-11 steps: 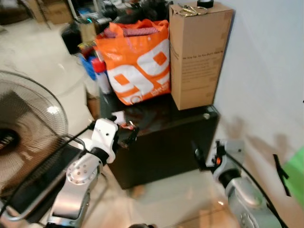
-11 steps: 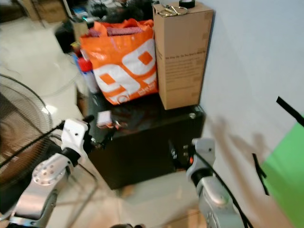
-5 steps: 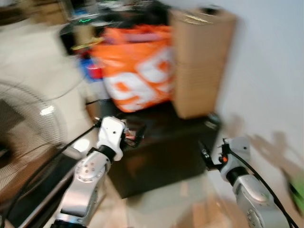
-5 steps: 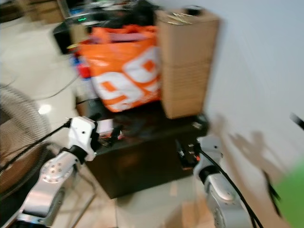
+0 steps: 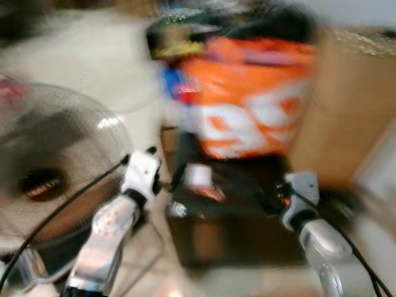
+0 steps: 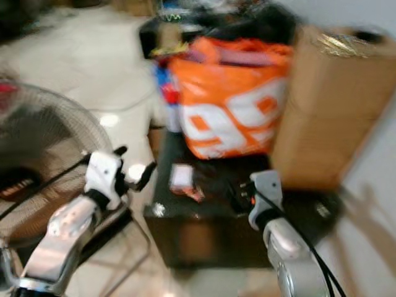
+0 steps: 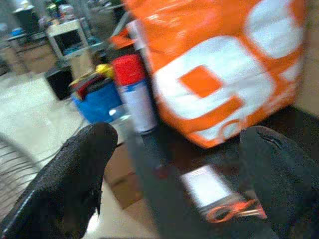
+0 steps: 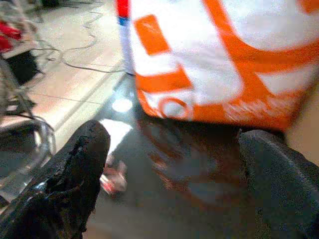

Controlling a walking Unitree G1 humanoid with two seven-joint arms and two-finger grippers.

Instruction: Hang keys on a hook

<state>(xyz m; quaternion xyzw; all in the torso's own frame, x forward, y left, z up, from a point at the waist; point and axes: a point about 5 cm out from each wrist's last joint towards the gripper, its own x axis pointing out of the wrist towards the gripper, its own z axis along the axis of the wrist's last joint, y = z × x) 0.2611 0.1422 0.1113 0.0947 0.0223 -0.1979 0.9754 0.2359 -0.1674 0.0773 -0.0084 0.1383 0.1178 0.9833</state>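
With both grippers spread and empty, the left gripper [image 7: 169, 164] and right gripper [image 8: 169, 169] face the keys [image 7: 227, 211] near the black cabinet's [image 6: 204, 232] left front edge; judged light, rigid, slippery; grasp the ring.

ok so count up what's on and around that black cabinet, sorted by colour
Orange: 2, the shopping bag and the keys
Brown: 2, the cardboard boxes
Red-capped: 1, the spray can
Blue: 1, the tub
White: 1, the small card
Total: 7
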